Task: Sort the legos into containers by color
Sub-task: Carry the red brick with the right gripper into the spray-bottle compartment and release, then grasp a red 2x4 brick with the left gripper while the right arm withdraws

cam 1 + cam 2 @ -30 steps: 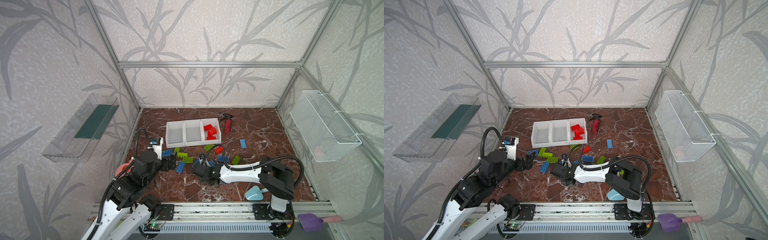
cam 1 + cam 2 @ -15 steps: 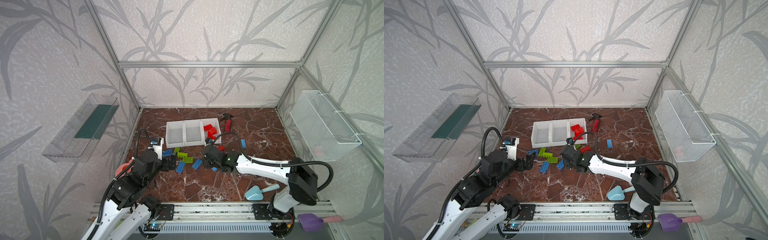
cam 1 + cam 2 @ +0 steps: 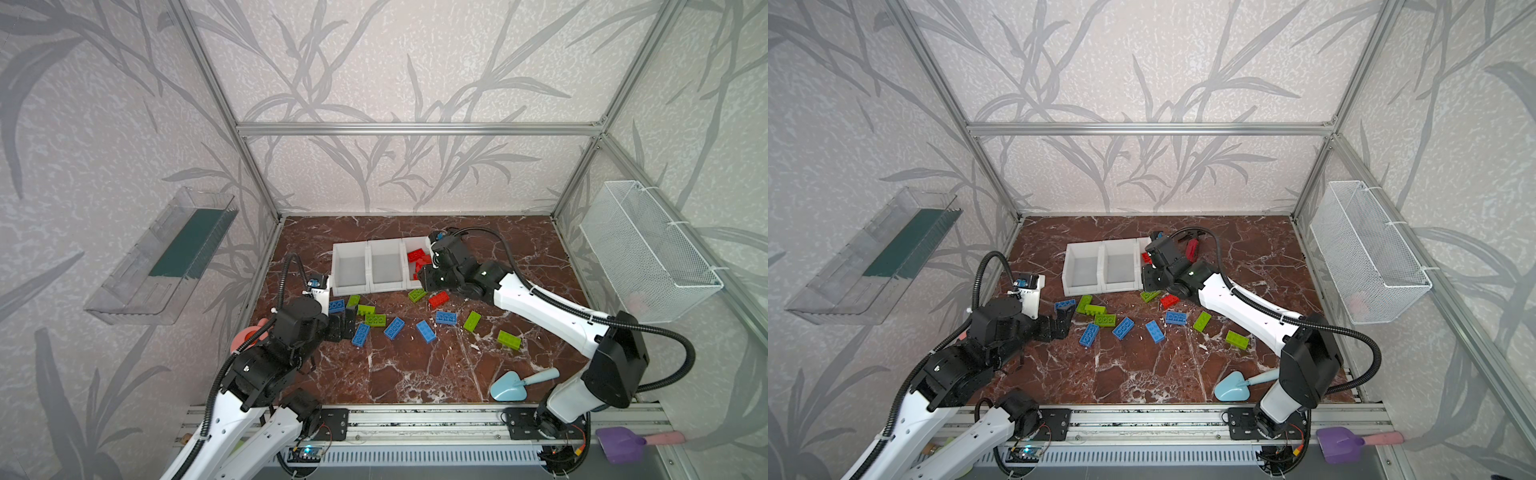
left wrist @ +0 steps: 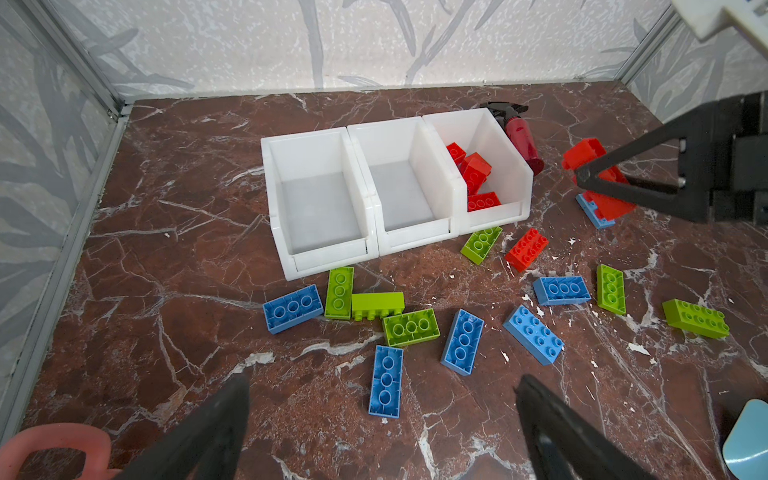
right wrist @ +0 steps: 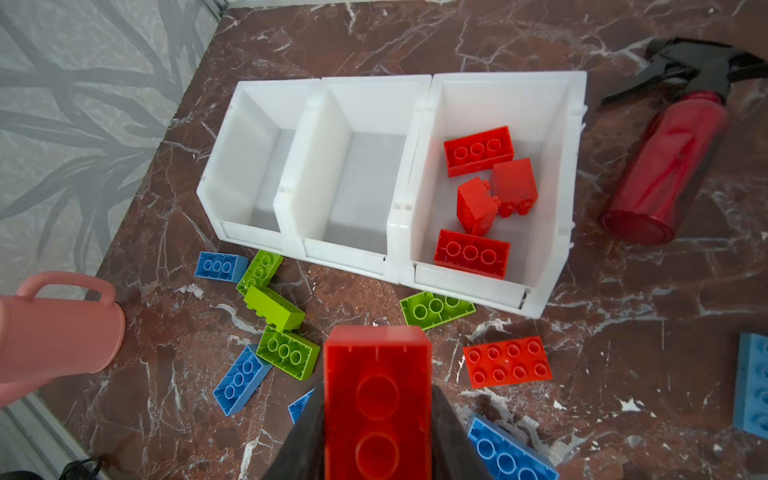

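Four red legos [image 5: 471,252] sit in one end container [image 5: 498,104] (white).

Three bins [image 3: 368,253] stand side by side mid-table. The right-hand bin [image 5: 465,284] holds four bricks [image 5: 471,252]; a spray bottle [image 5: 660,166] lies just right of it. In front of the bins lie loose bricks [image 3: 394,328]. My right gripper [image 5: 377,390] holds one brick [image 5: 376,419] above the table, near the right-hand bin. My left gripper [image 3: 345,324] sits at the scatter's left edge.

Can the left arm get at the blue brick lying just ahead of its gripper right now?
Probably yes. The left gripper is open, and the blue brick lies flat on the table just ahead of it with nothing between them. A green brick sits close by its far end, so some care is needed.
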You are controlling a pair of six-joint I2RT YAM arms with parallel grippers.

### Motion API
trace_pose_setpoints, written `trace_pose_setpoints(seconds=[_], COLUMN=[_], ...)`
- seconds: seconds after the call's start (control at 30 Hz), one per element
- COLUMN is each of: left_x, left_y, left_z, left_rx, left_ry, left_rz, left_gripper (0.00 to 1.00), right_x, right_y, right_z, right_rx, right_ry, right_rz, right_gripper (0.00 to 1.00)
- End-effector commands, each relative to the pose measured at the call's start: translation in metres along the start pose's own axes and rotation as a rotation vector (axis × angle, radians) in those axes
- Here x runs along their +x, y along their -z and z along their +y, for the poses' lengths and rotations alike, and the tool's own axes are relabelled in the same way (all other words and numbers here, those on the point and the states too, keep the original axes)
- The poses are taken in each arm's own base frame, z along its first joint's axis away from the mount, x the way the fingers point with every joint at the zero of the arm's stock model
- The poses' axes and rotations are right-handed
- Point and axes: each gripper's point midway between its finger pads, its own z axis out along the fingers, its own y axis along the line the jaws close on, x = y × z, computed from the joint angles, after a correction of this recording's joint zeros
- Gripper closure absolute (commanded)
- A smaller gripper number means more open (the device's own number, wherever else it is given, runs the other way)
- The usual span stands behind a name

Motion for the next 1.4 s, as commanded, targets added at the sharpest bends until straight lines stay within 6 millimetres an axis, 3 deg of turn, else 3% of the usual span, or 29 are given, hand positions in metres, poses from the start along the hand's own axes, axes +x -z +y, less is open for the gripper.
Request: trace_pose_setpoints(seconds=[0.0,0.07,0.13,0.37,0.63,0.7,0.83,0.97,1.1,1.37], left_x=[0.004,0.006,0.006,0.007,0.008,0.008,0.010,0.012,0.014,0.015], left_y=[-0.004,-0.005,-0.006,-0.005,-0.007,-0.008,-0.010,-0.013,-0.015,-0.033], left_z=[-0.002,-0.001,-0.001,-0.002,-0.005,-0.005,-0.006,-0.008,-0.011,-0.029], left_rx=[0.004,-0.003,-0.001,0.006,0.019,0.020,0.021,0.028,0.039,0.089], left_ry=[-0.025,-0.027,-0.028,-0.029,-0.031,-0.032,-0.033,-0.039,-0.041,-0.054], left_rz=[0.025,0.036,0.040,0.035,0.045,0.046,0.060,0.079,0.091,0.199], left_gripper=[0.01,0.01,0.01,0.01,0.02,0.02,0.02,0.02,0.02,0.06], right_x=[-0.001,-0.011,-0.010,-0.036,-0.055,-0.056,-0.057,-0.059,-0.066,-0.064], right_y=[-0.012,-0.018,-0.041,-0.087,-0.116,-0.122,-0.129,-0.129,-0.115,-0.054], right_z=[0.001,-0.002,-0.010,-0.041,-0.078,-0.083,-0.091,-0.092,-0.091,-0.083], right_rx=[-0.016,-0.019,-0.001,0.011,0.078,0.078,0.095,0.088,0.077,0.009], right_ry=[0.042,0.036,0.024,-0.063,-0.065,-0.066,-0.056,-0.060,-0.052,-0.034], right_rz=[0.061,0.055,0.089,0.131,0.154,0.162,0.177,0.171,0.153,0.020], right_gripper=[0.73,0.73,0.73,0.72,0.69,0.65,0.45,0.33,0.29,0.24])
